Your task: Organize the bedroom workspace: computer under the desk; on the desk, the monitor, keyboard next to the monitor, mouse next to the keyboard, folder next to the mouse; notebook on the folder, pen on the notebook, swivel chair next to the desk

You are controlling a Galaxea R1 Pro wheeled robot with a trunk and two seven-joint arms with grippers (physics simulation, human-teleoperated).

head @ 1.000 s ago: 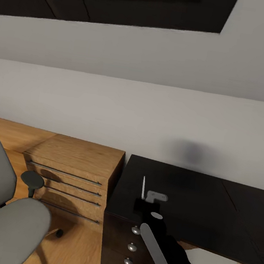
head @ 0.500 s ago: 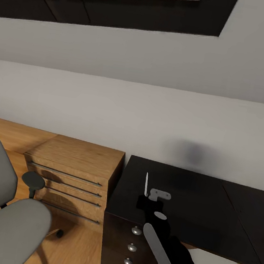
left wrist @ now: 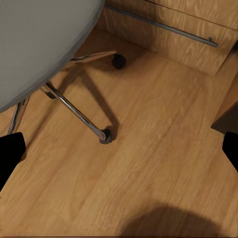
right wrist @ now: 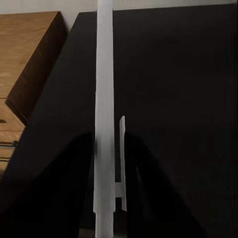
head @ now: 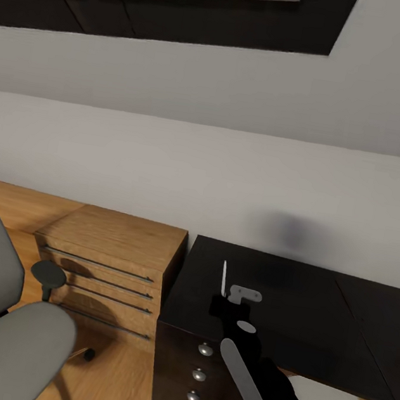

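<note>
Right gripper clenched on thin white pen, lower centre of head frame over long black desk; left gripper's state unreadable; advise carrying pen level until dark notebook appears

— What's the desk finished in?
— Smooth black with a faint sheen; its drawer knobs at 6 o'clock look like polished silver metal.
— And the chest at 9 o'clock?
— Warm wood, visible grain, matt, with thin metal bar pulls. The floor is similar grained wood, slightly satin.
— The swivel chair?
— Grey matt cloth seat, shiny chrome legs, black plastic casters.
— The pen?
— Smooth white plastic.
</note>
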